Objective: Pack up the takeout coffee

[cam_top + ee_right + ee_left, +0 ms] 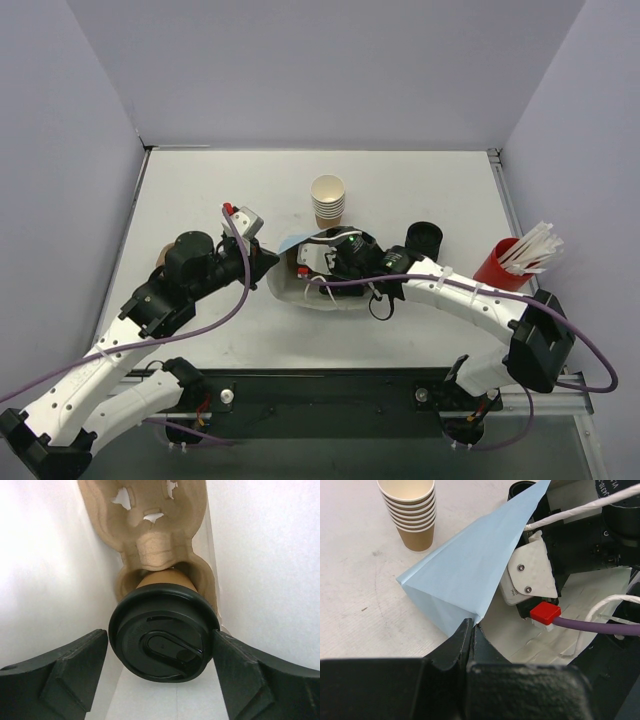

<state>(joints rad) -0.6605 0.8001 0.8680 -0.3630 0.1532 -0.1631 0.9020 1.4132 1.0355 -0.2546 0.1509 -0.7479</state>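
flanking the lidded cup [162, 640], right pincer [159, 639] stands apart while left pincer [469, 630] is clamped on the blue bag flap [470, 565].

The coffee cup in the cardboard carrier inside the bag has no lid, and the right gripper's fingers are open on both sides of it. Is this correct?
No: the coffee cup has its black lid on, as the right wrist view shows. The rest holds: it stands in the cardboard carrier inside the bag, the right gripper open on both sides.
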